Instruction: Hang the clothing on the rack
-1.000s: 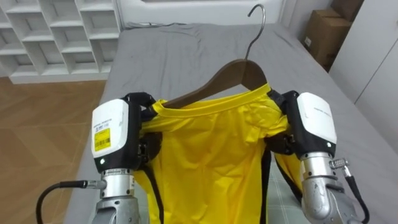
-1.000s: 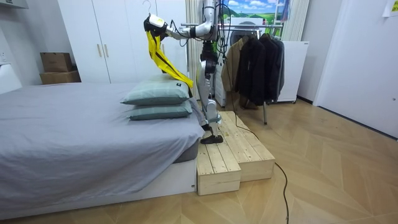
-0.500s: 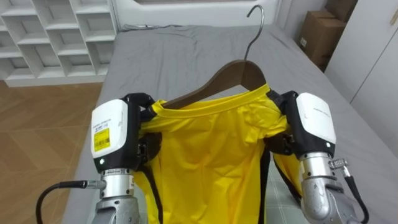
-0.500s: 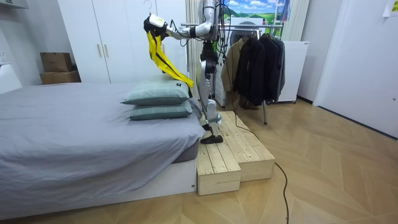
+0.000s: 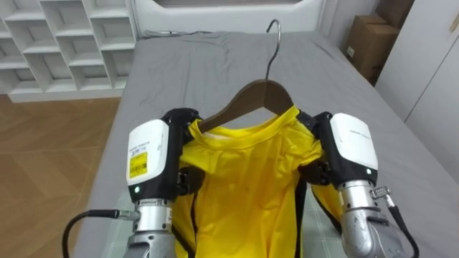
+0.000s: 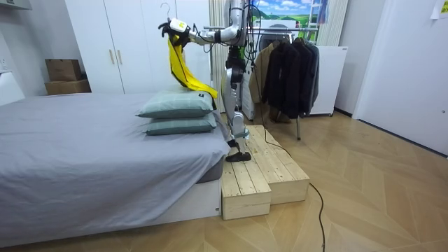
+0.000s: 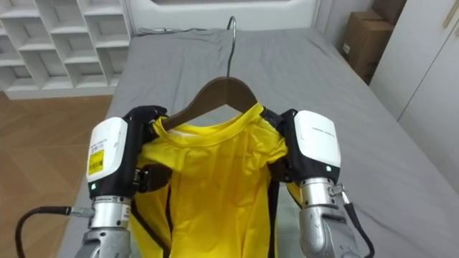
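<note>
Left hand (image 5: 149, 161) and right hand (image 5: 351, 147) seem clenched on the yellow shirt (image 5: 244, 179) over its hanger (image 5: 247, 97); next, probably, hooking it beside the dark coats (image 6: 288, 70).

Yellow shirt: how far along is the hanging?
Done: yellow shirt is on the wooden hanger. In hand: left hand and right hand grip its shoulders, holding it above the bed. Left: the hook hangs on nothing yet; the clothes rack stands behind the robot.
</note>
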Motion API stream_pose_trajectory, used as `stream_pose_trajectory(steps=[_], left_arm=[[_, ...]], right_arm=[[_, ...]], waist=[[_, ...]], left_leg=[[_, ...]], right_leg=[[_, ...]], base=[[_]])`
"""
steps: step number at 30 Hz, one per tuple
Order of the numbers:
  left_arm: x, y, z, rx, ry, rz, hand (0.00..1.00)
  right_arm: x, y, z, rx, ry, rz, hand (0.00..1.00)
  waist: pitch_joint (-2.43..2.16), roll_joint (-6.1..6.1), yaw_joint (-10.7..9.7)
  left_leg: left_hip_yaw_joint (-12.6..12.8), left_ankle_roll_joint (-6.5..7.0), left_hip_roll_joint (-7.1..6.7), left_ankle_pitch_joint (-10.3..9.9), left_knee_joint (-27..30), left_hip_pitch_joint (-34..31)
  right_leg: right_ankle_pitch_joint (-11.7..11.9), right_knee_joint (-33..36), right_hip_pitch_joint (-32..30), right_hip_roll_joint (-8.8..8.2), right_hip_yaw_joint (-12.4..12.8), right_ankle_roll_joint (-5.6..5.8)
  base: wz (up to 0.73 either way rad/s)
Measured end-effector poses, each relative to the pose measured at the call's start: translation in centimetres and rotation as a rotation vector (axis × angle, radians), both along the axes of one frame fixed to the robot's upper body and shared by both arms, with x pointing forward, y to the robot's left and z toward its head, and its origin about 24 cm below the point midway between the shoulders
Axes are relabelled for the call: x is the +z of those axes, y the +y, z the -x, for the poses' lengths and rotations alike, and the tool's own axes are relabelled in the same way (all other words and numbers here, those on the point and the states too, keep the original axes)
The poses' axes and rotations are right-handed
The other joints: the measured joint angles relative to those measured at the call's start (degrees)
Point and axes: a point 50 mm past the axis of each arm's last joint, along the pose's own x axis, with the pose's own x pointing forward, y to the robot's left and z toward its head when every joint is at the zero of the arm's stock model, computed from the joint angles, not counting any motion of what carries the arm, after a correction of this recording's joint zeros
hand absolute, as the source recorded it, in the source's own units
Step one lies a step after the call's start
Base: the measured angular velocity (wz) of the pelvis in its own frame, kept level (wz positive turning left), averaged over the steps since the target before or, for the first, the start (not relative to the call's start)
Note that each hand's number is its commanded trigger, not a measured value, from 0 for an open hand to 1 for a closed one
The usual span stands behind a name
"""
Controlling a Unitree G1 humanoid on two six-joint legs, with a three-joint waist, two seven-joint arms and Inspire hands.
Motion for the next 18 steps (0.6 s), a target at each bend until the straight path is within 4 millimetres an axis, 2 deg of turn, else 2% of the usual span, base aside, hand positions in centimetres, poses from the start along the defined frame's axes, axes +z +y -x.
stream_pose_trajectory(steps=[6,18], left_arm=[[-0.3,-0.4,0.0,-0.039,0.038,-0.009,0.0],[-1.3,-0.2,0.3,-0.072,0.102,-0.025,0.0]], right_arm=[[-0.8,0.0,0.4,0.015,0.06,0.0,1.0],[-1.3,-0.7,0.3,-0.007,0.093,0.007,1.0]], waist=[[0.04,-0.05,-0.28],[0.13,-0.21,-0.7]], left_leg=[[1.22,0.0,0.05,0.0,-0.29,0.6],[1.84,0.0,0.07,0.0,-0.44,0.88]], right_leg=[[-0.01,0.02,0.07,0.09,1.03,0.02],[-0.09,-0.62,0.73,0.07,0.94,0.12]], base=[[-0.08],[0.0]])
